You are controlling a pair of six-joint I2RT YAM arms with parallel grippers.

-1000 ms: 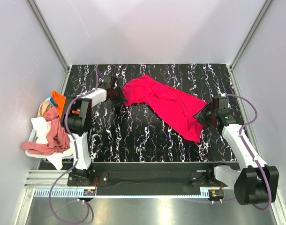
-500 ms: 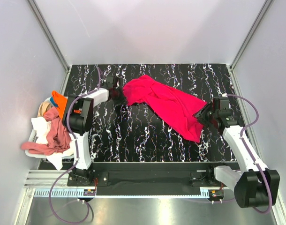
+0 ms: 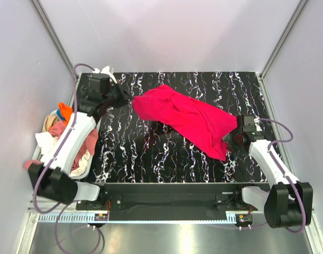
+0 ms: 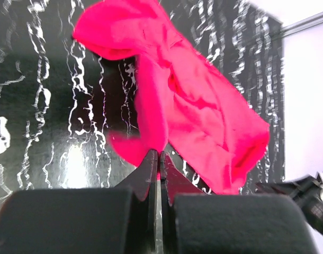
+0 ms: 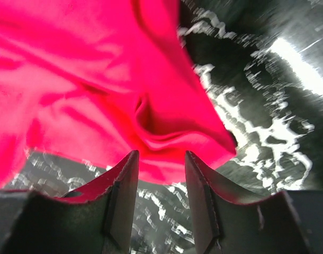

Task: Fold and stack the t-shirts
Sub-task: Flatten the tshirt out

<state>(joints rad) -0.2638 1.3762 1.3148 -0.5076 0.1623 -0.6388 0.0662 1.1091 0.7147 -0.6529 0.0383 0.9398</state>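
left gripper (image 4: 158, 154) clamped on red t-shirt (image 3: 193, 120) corner, raised off table (image 3: 145, 153) | right gripper (image 5: 160, 159) jaws apart at opposite hem, holding nothing | risk: thin one-sided pinch slips, shirt drops bunched

white arms (image 3: 79, 127) with black joints (image 3: 100, 87), purple cables (image 3: 56, 225), dark grey jaws

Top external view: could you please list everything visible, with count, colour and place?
red t-shirt: one, pinkish-red, crumpled across the table's middle.
other t-shirts: several, orange, pink, white, beige, heaped in the basket.
basket: one, white, left of the table.
table: one, black with white veins, centre.
left arm: one, white and black, far left; jaws shut on the red t-shirt.
right arm: one, white and black, right; jaws open at the shirt's edge.
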